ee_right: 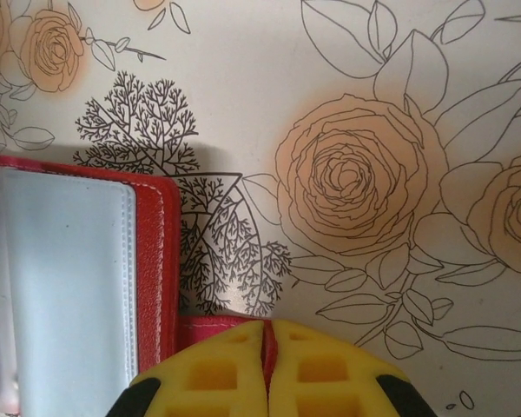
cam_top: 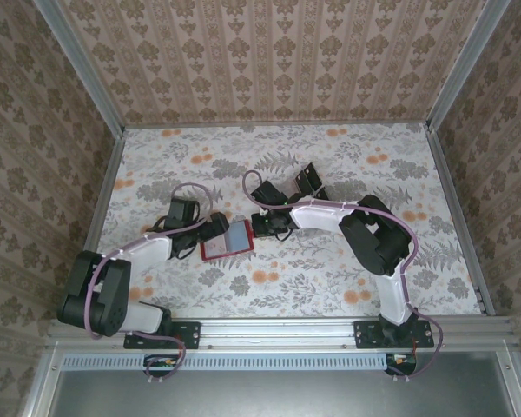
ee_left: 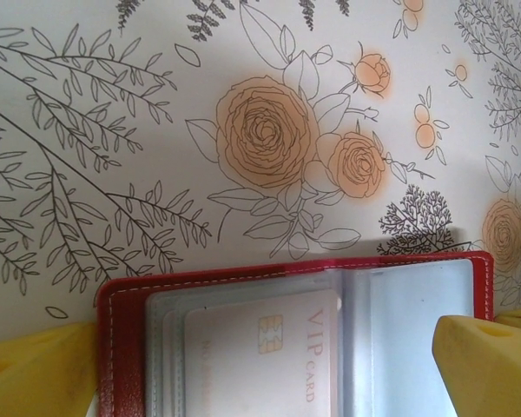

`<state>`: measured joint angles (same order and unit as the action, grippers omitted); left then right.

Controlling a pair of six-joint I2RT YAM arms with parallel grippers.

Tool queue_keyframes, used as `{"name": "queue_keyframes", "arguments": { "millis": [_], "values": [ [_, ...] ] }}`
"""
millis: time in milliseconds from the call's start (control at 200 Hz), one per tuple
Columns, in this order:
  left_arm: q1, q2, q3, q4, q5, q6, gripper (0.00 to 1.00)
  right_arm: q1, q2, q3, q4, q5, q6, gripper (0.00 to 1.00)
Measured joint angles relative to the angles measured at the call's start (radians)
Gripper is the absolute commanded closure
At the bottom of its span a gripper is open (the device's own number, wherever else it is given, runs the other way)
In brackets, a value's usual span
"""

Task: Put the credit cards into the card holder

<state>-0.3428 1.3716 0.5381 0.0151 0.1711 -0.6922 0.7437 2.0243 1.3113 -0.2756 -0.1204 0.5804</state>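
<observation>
The card holder (cam_top: 217, 251) is a red wallet lying open on the flowered table between the two arms. In the left wrist view the card holder (ee_left: 122, 347) shows clear inner pockets, and a pale credit card (ee_left: 260, 347) marked VIP CARD with a gold chip sits in the left pocket. My left gripper (ee_left: 265, 382) is open, with one yellow finger (ee_left: 35, 373) at each side of the wallet. My right gripper (ee_right: 267, 334) is shut on a red flap at the edge of the card holder (ee_right: 156, 261).
A dark flat object (cam_top: 310, 180) lies on the table behind the right arm's wrist. Patterned walls close the table in at the back and both sides. Bare tabletop (cam_top: 286, 278) lies in front of the wallet.
</observation>
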Motion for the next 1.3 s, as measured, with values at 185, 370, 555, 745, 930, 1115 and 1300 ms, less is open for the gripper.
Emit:
{"name": "queue_keyframes", "arguments": {
  "millis": [185,370,555,745,930,1115,1300],
  "values": [
    [-0.031,-0.055,-0.005,0.032,0.025,-0.034,0.00,-0.005,0.000,-0.006,0.014,-0.019,0.007,1.00],
    [-0.071,-0.185,-0.009,0.059,0.027,-0.073,0.00,-0.008,0.000,-0.006,0.019,-0.038,0.022,1.00],
    [-0.162,-0.180,-0.010,0.127,0.011,-0.119,0.00,-0.016,0.002,-0.006,0.027,-0.053,0.026,0.89],
    [-0.250,-0.080,-0.003,0.176,-0.008,-0.142,0.00,-0.047,-0.024,-0.040,0.075,-0.094,0.053,0.52],
    [-0.282,-0.024,0.000,0.211,-0.033,-0.155,0.00,-0.127,-0.139,-0.133,0.086,-0.093,0.071,0.52],
    [-0.306,0.019,0.002,0.248,-0.061,-0.169,0.00,-0.167,-0.253,-0.203,0.088,-0.067,0.093,0.55],
    [-0.325,0.071,0.002,0.286,-0.087,-0.176,0.00,-0.162,-0.323,-0.282,0.105,-0.070,0.132,0.72]
  ]
}}
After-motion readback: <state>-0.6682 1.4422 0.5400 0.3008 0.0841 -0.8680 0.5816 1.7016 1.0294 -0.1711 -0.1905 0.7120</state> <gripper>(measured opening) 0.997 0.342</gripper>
